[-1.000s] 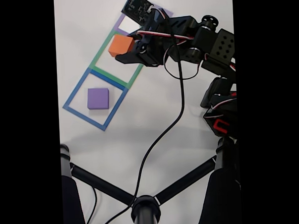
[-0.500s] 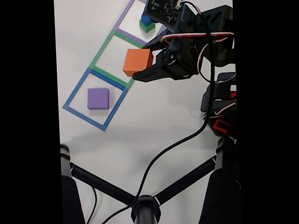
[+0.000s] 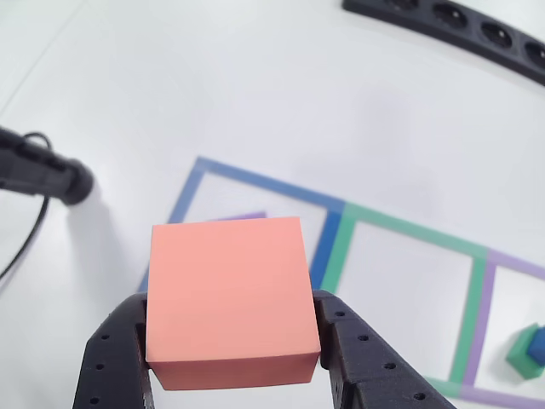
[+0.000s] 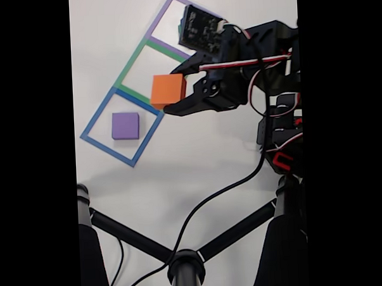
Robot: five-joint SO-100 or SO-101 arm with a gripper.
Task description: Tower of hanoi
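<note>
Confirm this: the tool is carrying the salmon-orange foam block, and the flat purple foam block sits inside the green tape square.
Not quite. The tool does grip the salmon-orange foam block, but the flat purple foam block sits inside the blue tape square, not the green tape square, as the fixed view shows.

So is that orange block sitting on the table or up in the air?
In the air: the jaws clamp the orange block on both sides, and the fixed view shows it held above the table.

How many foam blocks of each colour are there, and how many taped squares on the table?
Salmon-orange block, held in the gripper: 1
Purple block: 1
Green block: 1
Blue block: 1
Blocks in total: 4
Blue tape square: 1
Green tape square: 1
Purple tape square: 1
Tape squares in total: 3
</note>
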